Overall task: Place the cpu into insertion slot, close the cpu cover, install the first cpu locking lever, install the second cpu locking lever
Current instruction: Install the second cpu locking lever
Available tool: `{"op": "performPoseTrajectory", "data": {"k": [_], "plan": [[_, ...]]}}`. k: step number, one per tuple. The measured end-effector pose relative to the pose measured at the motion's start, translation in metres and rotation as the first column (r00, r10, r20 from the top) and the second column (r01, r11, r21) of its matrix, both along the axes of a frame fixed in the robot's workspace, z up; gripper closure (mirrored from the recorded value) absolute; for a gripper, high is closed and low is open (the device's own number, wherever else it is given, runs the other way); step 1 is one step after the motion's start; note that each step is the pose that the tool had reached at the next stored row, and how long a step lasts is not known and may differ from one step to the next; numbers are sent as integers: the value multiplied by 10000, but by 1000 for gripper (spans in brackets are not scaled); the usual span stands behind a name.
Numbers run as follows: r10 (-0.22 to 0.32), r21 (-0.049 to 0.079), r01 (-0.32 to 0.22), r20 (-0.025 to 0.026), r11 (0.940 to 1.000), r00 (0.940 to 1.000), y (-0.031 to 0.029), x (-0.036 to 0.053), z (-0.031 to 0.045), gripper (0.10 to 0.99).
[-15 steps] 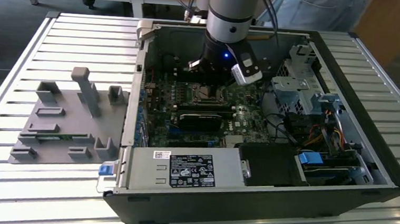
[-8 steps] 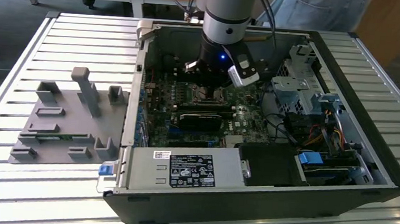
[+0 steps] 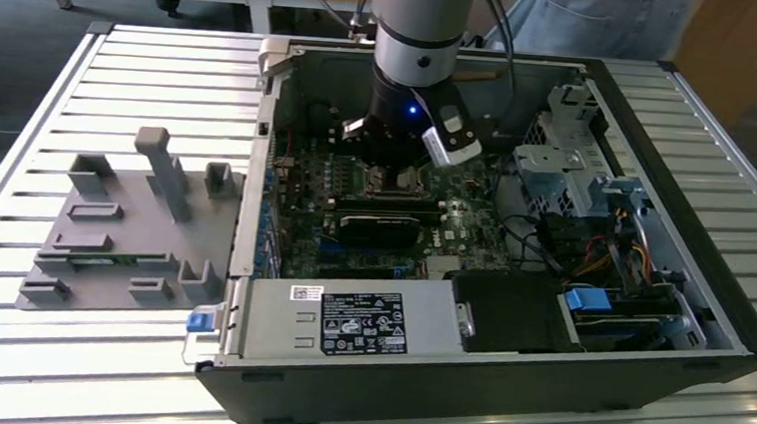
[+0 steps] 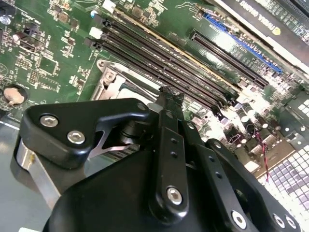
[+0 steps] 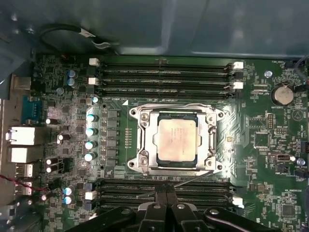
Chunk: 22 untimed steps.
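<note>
The cpu (image 5: 176, 139) lies flat in the insertion slot (image 5: 211, 143) at the centre of the first wrist view, its dull silver top showing through the square window of the cpu cover (image 5: 147, 140), which is folded down flat around it. A thin metal locking lever (image 5: 195, 178) runs slantwise just below the socket frame, between it and the lower bank of memory slots (image 5: 164, 189); a second bank of memory slots (image 5: 164, 76) lies above the socket, and a round coin battery (image 5: 282, 94) sits at the upper right on the green motherboard (image 5: 265, 159). At the bottom centre of that frame the gripper (image 5: 166, 193) hangs with its two black fingers pressed together — no gap shows between the tips, and the lever is held in them; the tips stand over the lower memory slots. In the second wrist view the gripper (image 4: 166, 94) fills the lower half, its tip close above the corner of the socket's metal frame (image 4: 108, 82). In the exterior view the arm (image 3: 423, 25) reaches down from the top centre into the open computer case (image 3: 472, 399), with a grey fixture (image 3: 125, 224) on the slatted table (image 3: 21, 367) at the exterior view's left.
</note>
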<state>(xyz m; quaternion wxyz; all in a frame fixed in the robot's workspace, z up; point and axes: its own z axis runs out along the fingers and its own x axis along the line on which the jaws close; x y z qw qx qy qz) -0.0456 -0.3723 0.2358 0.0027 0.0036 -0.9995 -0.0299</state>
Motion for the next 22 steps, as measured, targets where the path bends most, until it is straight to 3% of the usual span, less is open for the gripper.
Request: {"op": "performPoseTrajectory", "data": {"k": [7,15,22], "plan": [[0,18,0,-8,10000,10000,0,-16,-114,980],[0,388,0,-7,9992,10000,-60,-75,-121,980],[0,513,1,-7,9987,10000,-62,-112,-175,980]]}}
